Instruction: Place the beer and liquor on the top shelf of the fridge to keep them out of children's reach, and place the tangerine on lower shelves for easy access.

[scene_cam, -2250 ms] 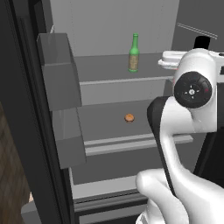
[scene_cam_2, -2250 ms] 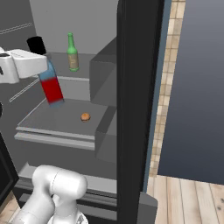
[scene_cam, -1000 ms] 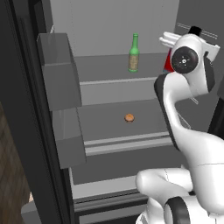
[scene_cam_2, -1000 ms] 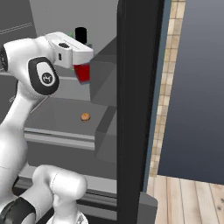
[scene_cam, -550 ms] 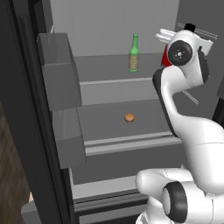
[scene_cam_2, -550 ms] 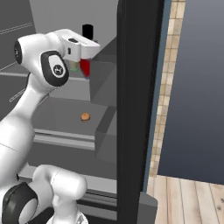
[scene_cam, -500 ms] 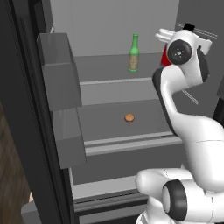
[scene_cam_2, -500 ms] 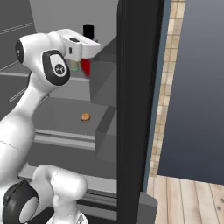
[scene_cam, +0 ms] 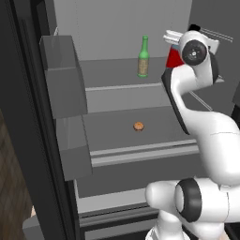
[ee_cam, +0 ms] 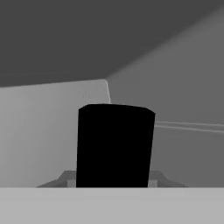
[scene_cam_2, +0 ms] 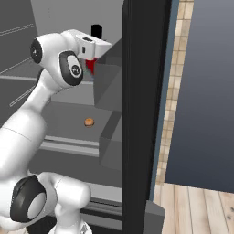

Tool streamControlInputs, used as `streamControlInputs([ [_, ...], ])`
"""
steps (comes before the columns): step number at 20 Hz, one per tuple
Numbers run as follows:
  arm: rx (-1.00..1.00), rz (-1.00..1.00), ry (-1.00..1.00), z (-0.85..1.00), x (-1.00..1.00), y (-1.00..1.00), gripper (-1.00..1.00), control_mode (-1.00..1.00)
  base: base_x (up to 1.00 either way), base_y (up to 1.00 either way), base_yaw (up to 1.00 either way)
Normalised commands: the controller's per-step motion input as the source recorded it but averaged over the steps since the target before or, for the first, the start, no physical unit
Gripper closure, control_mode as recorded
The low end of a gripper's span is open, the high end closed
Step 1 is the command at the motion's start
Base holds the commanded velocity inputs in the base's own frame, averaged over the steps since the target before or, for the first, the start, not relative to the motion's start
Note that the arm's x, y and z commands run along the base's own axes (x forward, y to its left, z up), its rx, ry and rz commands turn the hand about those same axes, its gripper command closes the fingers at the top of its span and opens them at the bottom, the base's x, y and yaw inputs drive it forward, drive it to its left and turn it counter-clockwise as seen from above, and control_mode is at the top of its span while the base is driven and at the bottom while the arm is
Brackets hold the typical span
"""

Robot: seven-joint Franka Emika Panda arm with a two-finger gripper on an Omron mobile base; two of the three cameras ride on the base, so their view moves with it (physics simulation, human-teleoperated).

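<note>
On the fridge's [scene_cam: 65,28] top shelf [scene_cam: 112,77] the slim green glass beer [scene_cam: 143,58] stands upright, and right of it the gripper [scene_cam: 174,46] is clamped on the tall red-and-blue liquor [scene_cam: 174,59], black-capped, above the small round tangerine [scene_cam: 138,126] on a lower shelf [scene_cam: 140,150].

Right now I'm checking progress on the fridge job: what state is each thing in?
beer: upright on the top shelf, untouched.
liquor: held in the gripper, up at top-shelf level, to the right of the beer; whether it rests on the shelf cannot be told.
tangerine: lying on a lower shelf.
fridge: door open.
</note>
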Motion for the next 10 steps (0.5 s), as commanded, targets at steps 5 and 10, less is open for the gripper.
streamControlInputs([
  [5, 0.00, 0.16, 0.00, -0.06, 0.34, 0.00, 1.00, -1.00, 0.00, 0.00, 0.00],
  [10, 0.00, 0.12, 0.03, -0.03, 0.32, 0.00, 1.00, -1.00, 0.00, 0.00, 0.00],
])
